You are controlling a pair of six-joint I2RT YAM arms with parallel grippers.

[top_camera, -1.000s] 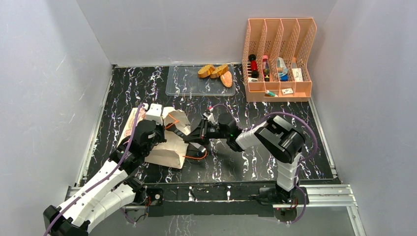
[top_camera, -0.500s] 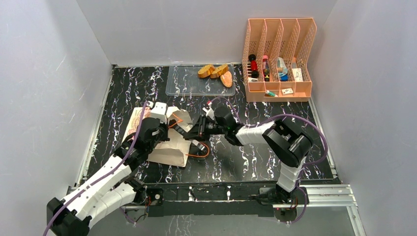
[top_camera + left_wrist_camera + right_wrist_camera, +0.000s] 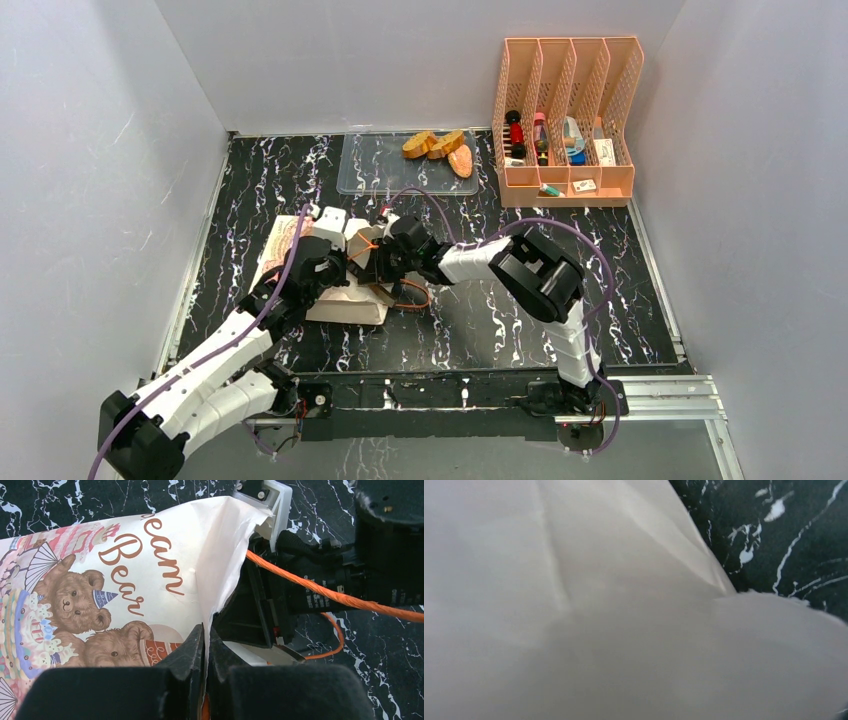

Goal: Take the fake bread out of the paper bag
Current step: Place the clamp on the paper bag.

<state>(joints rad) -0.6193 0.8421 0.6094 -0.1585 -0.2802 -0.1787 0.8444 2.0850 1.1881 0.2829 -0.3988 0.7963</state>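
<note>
left gripper (image 3: 206, 630) clenched on the paper bag (image 3: 150, 570) at its mouth edge; right gripper (image 3: 372, 268) sits inside that mouth from the right, and i cannot tell its grip.

The paper bag (image 3: 150, 575), ahead of the left gripper (image 3: 206, 642), is cream with brown bears and brown lettering. Its cord handle (image 3: 320, 591), to that gripper's right, is orange. The table (image 3: 470, 335) is black, veined white.

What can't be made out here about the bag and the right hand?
- Inside of the paper bag: no view looks in; its walls hide whatever is inside.
- Right hand jaws: right wrist view shows only blurred paper; from above the bag mouth covers them.
- Rack contents: too small from above.
</note>
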